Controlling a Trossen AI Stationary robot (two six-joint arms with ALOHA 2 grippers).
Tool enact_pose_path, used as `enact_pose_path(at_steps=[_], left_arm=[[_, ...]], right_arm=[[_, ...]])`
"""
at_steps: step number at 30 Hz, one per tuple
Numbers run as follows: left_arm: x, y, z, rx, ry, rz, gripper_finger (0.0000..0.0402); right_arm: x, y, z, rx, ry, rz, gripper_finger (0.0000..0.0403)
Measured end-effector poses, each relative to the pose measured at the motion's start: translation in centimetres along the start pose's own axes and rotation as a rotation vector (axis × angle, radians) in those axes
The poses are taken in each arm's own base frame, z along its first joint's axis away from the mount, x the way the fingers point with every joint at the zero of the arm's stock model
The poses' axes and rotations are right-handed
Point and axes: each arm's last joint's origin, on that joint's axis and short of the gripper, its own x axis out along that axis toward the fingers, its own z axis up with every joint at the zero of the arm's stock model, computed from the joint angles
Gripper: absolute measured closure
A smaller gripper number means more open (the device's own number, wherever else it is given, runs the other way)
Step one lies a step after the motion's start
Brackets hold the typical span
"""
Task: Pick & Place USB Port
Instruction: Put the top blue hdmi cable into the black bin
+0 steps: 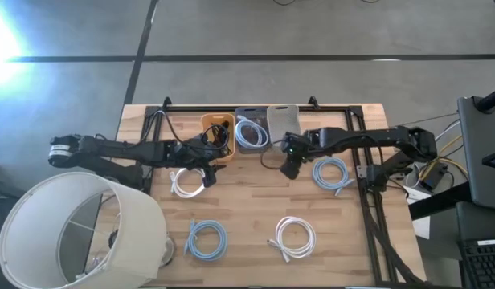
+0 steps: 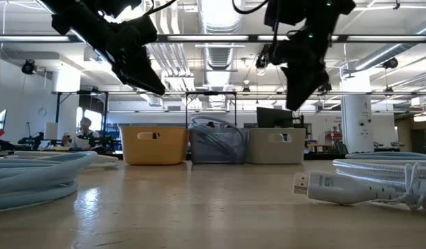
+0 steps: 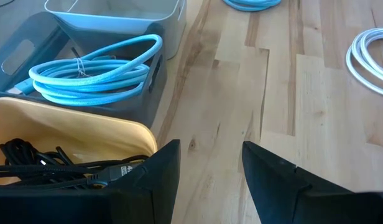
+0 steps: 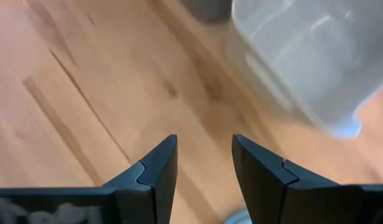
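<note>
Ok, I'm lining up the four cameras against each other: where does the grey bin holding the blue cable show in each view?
High view: grey bin, middle of the three at the table's far edge.
Low view: centre, between the yellow bin and the white bin.
Left wrist view: upper left, blue cable coiled inside.
Right wrist view: only a dark corner at the top edge.
Shared landmark: the white bin beside it.

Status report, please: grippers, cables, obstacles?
Left gripper open, empty, by yellow bin. Right gripper open, empty, near white bin. Four cables on table.
</note>
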Motion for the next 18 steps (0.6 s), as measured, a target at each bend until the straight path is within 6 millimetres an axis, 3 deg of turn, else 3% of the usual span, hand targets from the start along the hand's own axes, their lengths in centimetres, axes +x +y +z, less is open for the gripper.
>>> enact_pose_path(at_steps=[18], left_arm=[[0.0,0.0,0.2,-0.006,-0.016,-0.001,0.0225]], right_arm=[[0.9,-2.8,-9.8,0.290,0.106,-0.037,0.0250]])
